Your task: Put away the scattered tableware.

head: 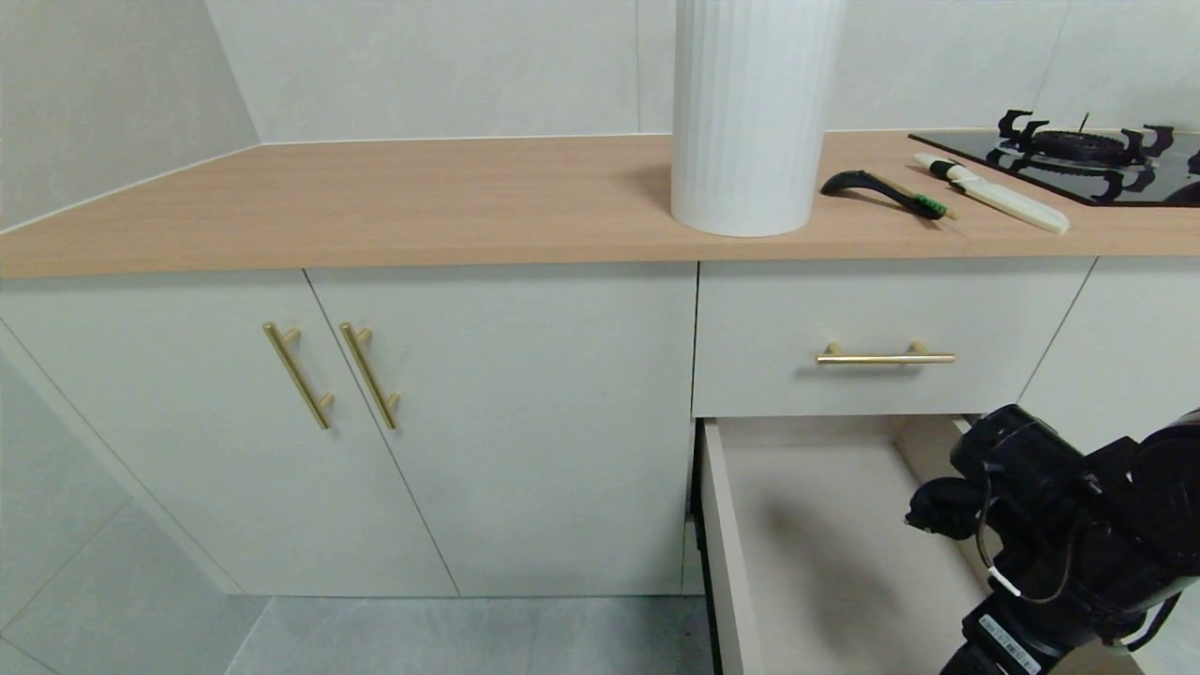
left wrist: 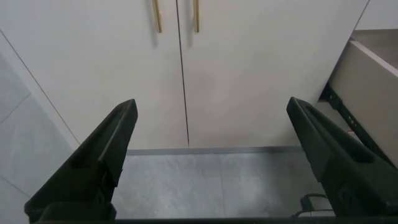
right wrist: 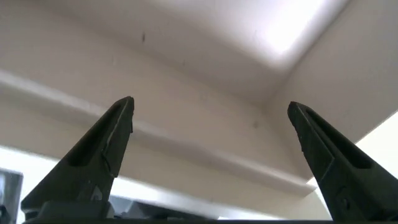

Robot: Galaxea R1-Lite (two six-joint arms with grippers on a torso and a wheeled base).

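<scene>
On the counter (head: 422, 202), between a white ribbed canister (head: 750, 112) and the hob (head: 1031, 169): a black-handled utensil (head: 886, 194) and a pale knife (head: 992, 192), just beside each other, long axes slanting from back-left to front-right. Below them, an open drawer (head: 727, 544). Low over that drawer, the right gripper (right wrist: 210, 109), jaws spread wide, holding nothing; tableware up and ahead of it. Left gripper (left wrist: 211, 124), likewise spread and unladen, before the cabinet doors (left wrist: 249, 74), farther off. Likely work for the nearer right gripper.

Knife (head: 994, 192) on counter (head: 422, 206), right of canister (head: 750, 122)
</scene>
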